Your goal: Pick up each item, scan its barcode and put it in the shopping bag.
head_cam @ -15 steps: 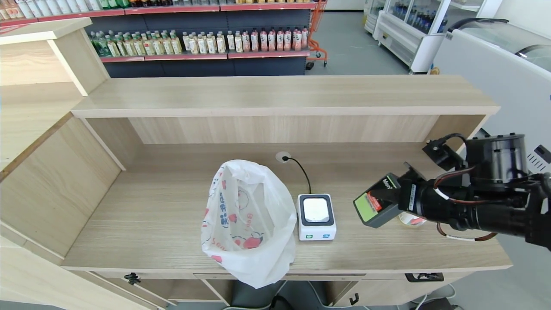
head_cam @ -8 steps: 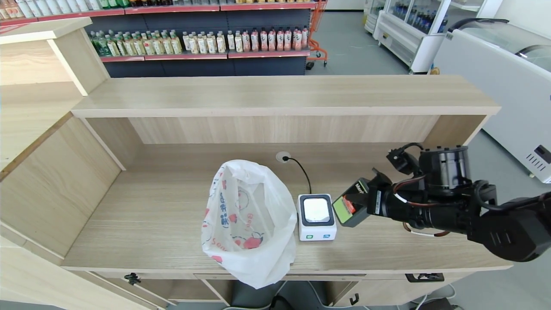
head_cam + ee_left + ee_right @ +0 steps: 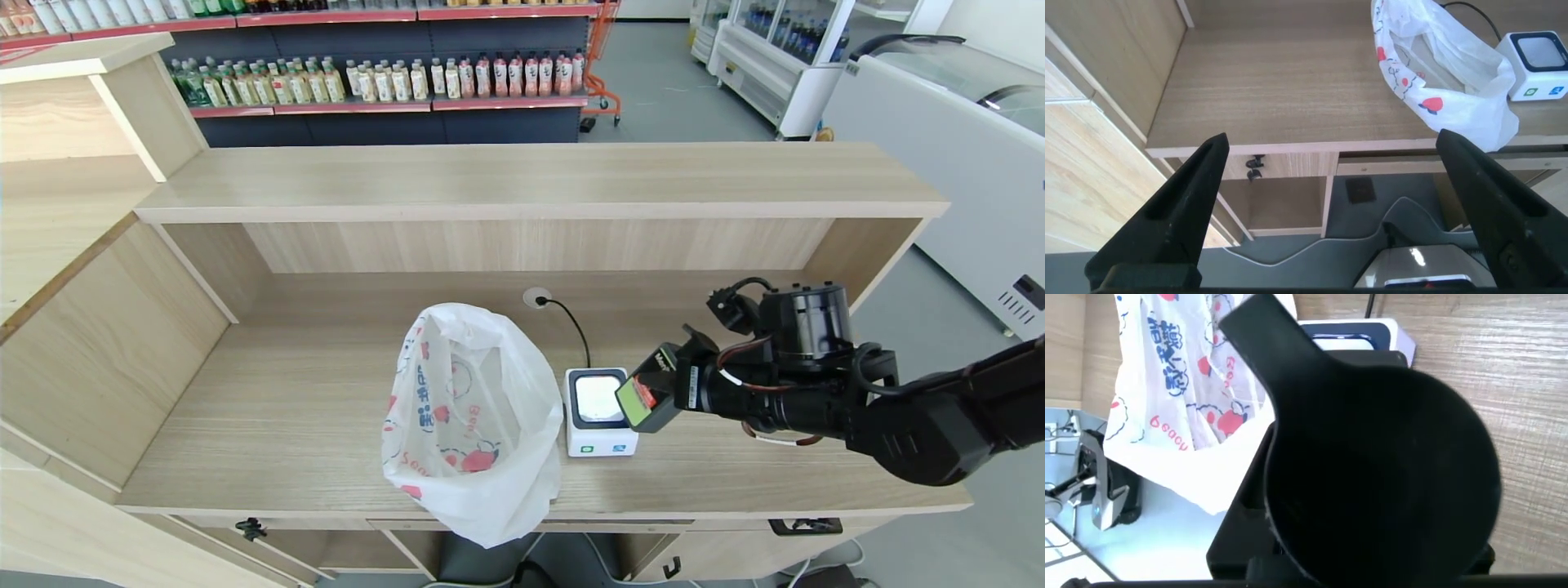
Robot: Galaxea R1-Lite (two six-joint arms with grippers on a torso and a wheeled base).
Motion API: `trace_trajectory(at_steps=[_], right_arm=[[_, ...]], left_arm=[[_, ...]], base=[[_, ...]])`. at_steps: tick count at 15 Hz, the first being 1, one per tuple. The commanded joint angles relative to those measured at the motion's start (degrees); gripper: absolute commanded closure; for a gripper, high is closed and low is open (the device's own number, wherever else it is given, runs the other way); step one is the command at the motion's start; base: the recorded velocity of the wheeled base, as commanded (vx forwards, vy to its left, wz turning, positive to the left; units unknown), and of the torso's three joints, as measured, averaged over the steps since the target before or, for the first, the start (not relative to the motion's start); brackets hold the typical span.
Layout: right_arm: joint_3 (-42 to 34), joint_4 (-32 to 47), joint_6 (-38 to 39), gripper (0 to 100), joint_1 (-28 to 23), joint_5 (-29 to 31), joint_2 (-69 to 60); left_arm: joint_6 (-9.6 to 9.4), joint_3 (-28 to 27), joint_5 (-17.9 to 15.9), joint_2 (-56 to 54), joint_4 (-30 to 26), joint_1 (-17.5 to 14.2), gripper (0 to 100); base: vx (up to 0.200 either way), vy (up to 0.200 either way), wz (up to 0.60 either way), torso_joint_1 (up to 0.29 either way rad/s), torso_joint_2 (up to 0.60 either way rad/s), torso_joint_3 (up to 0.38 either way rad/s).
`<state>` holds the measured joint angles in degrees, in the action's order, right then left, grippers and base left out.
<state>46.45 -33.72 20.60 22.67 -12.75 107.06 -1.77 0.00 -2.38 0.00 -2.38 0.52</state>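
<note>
Shop checkout: a pale wooden bench (image 3: 310, 408) with a raised back ledge, and drinks shelving (image 3: 384, 82) across the aisle behind. My right tool (image 3: 665, 384) is pinched on a dark box (image 3: 641, 398) with a green face and carries it clear of the bench. Its jaws are parted only as far as the box is thick, and the box hides most of them. The box hangs just above the near edge of the white scanner (image 3: 598, 408), which sits directly below and slightly beyond the tool tip. The shopping bag (image 3: 469, 416) stands on the far side of the scanner from this tool, touching or nearly touching it, with its mouth open upward. My left tool (image 3: 1331, 212) is spread wide and empty, high and off the front of the bench, well apart from the bag. Risks noted: I cannot tell which face carries the barcode, so the scan may fail if that face is not turned to the scanner window. The box hangs low, so a further drop could knock or shift the scanner on its cable (image 3: 571, 327). The bag is limp and sags over the bench front, so a box catching its rim could collapse the mouth or drag it off.
</note>
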Motion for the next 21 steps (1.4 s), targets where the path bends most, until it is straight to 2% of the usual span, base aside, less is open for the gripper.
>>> trace_trajectory(at_steps=[1,11,14,18,21], right_arm=[[0.5,-0.3,0.1,100,0.4,0.0,1.3],[3.4,-4.3,0.1,100,2.2,0.3,6.8],[3.3,-5.1,0.1,100,2.7,0.2,8.0],[3.5,-10.0,0.4,100,2.6,0.4,10.4],[2.6,-10.1,0.3,100,2.8,0.4,10.5]], left_arm=[[0.01,0.0,0.0,0.0,0.0,0.0,0],[0.01,0.0,0.0,0.0,0.0,0.0,0],[0.01,0.0,0.0,0.0,0.0,0.0,0],[-0.08,0.0,0.0,0.0,0.0,0.0,0],[-0.08,0.0,0.0,0.0,0.0,0.0,0]], base=[[0.000,0.000,0.00,0.000,0.00,0.000],[0.000,0.000,0.00,0.000,0.00,0.000],[0.000,0.000,0.00,0.000,0.00,0.000],[0.000,0.000,0.00,0.000,0.00,0.000],[0.000,0.000,0.00,0.000,0.00,0.000]])
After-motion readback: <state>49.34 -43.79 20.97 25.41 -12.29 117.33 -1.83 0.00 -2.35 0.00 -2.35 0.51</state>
